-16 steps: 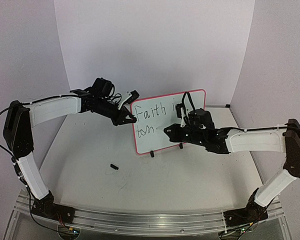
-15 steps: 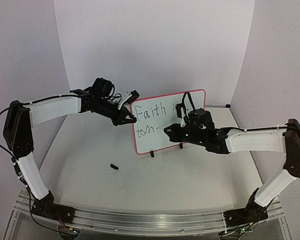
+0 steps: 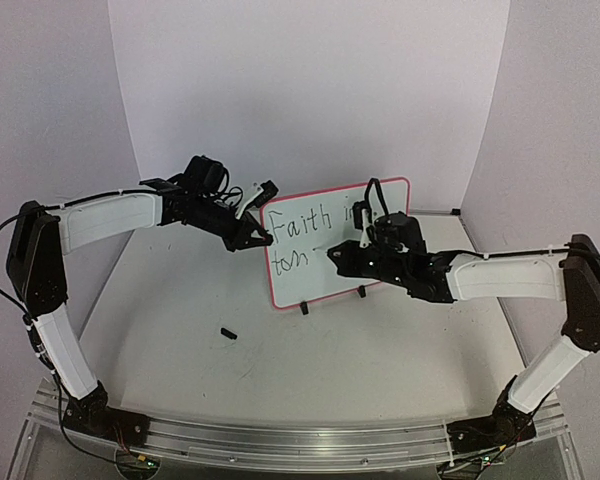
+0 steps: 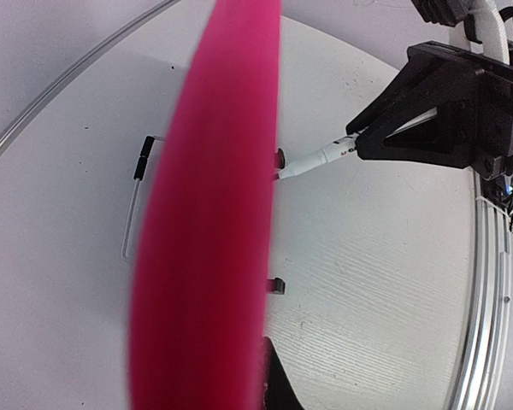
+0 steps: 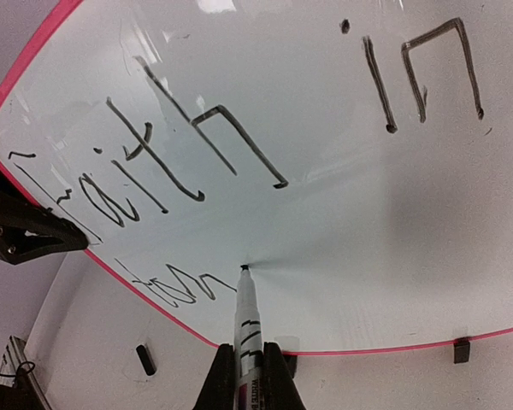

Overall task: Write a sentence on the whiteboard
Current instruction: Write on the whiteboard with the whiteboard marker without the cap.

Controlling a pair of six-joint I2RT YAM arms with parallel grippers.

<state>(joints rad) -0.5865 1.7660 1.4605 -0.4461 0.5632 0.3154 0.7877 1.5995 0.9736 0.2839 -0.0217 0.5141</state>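
Note:
The whiteboard (image 3: 315, 282) stands upright at the table's middle, pink-framed, on two black feet. The sentence on it reads "Faith in" (image 3: 308, 222) on the top line and "tom" (image 5: 175, 286) below. My left gripper (image 3: 263, 238) is shut on the board's left edge; the frame fills the left wrist view as a blurred pink band (image 4: 209, 213). My right gripper (image 3: 342, 257) is shut on a white marker (image 5: 248, 329). The marker's tip touches the board (image 5: 325, 213) just right of "tom". The marker also shows in the left wrist view (image 4: 321, 157).
A small black marker cap (image 3: 228, 333) lies on the table in front of the board's left side, also in the right wrist view (image 5: 145, 359). White backdrop walls close in the back and sides. A metal rail (image 3: 300, 440) runs along the near edge.
My right gripper has moved the marker tip slightly up and to the right from the end of "tom". The left arm and the board have not moved.

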